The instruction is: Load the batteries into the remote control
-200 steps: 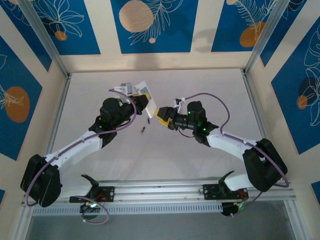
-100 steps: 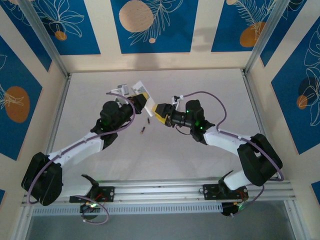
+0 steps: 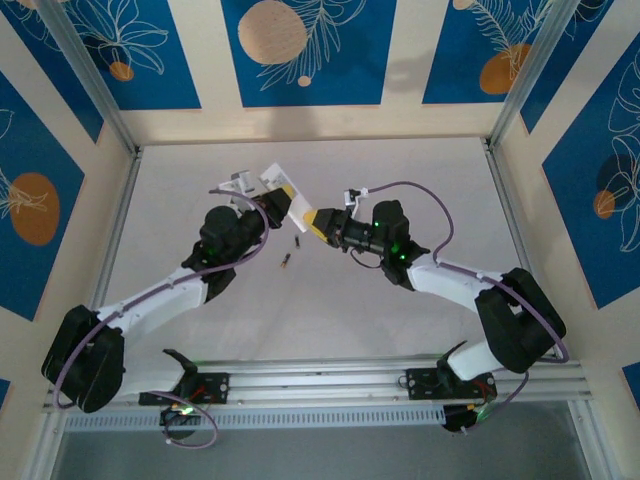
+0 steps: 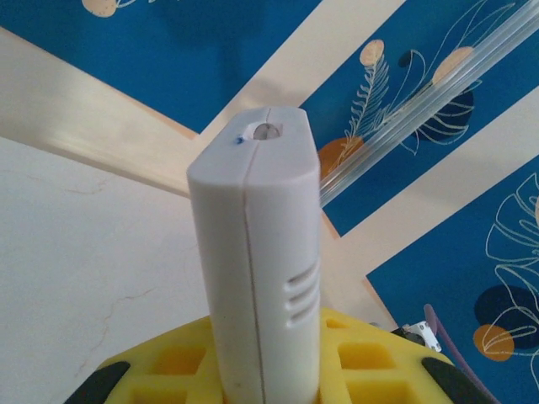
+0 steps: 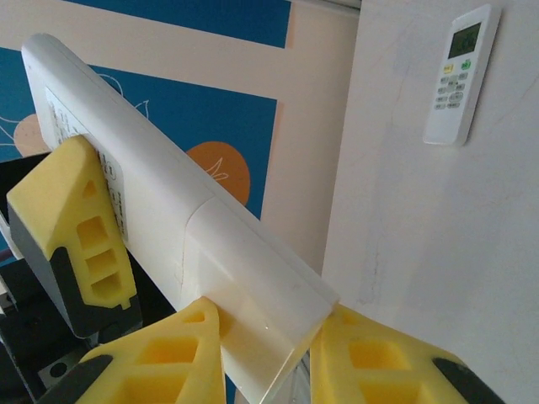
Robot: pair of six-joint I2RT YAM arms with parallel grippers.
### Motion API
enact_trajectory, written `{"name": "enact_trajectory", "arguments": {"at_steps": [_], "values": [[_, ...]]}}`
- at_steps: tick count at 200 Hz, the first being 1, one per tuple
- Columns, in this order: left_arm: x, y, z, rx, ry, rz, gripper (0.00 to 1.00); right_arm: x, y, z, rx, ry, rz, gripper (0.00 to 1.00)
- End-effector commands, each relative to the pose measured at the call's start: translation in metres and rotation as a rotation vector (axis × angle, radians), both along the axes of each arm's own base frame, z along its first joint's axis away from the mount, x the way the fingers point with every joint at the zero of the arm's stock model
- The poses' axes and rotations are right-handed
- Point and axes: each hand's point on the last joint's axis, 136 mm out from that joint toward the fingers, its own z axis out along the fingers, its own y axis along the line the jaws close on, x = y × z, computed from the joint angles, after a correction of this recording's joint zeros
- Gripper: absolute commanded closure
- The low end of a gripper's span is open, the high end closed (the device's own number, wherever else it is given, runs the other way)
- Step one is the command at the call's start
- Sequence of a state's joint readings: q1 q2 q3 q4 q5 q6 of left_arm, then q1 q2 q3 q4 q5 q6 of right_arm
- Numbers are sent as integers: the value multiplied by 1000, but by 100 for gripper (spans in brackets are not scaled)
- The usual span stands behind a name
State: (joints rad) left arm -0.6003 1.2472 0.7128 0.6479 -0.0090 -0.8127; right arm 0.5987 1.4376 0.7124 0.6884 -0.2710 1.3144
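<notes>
Gripping the white remote (image 5: 168, 210) toward opposite ends, the left gripper (image 4: 263, 370) and right gripper (image 5: 265, 337) were both clamped on it; two batteries (image 3: 286, 262) lay loose on the table (image 3: 330, 310) nearby, between the arms.

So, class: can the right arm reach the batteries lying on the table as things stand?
Probably not yet: the right gripper grips the remote that the left gripper also holds. The batteries lie uncovered nearby.
</notes>
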Motion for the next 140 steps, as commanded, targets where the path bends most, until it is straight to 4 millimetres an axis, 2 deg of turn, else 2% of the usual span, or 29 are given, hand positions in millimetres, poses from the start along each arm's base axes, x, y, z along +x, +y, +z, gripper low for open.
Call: {"name": "enact_trajectory", "arguments": {"at_steps": [1,26,75,97,105,110,122,127,133,140], "values": [[-12,4,42,-28,-125,-1,100,-9,-15,-44,-112,85,-38,81],[-8,8,42,-24,-126,10,100,-18,-26,-50,-132,81,-48,85],[-5,12,36,-14,-113,24,100,-30,-47,-57,-180,65,-71,97],[-5,12,32,-10,-102,25,100,-32,-52,-49,-163,39,-75,96],[-4,10,30,-11,-96,19,100,-34,-49,-36,-134,0,-52,91],[-4,9,30,-14,-95,15,100,-35,-47,-27,-113,-24,-39,84],[-2,7,28,-20,-87,6,100,-35,-43,-11,-85,-44,-26,49],[-1,6,27,-25,-84,5,100,-33,-41,-6,-77,-45,-28,38],[-1,5,28,-34,-83,0,100,-32,-40,0,-70,-46,-31,30],[0,4,29,-46,-80,-5,100,-29,-39,6,-60,-56,-36,26]]}}
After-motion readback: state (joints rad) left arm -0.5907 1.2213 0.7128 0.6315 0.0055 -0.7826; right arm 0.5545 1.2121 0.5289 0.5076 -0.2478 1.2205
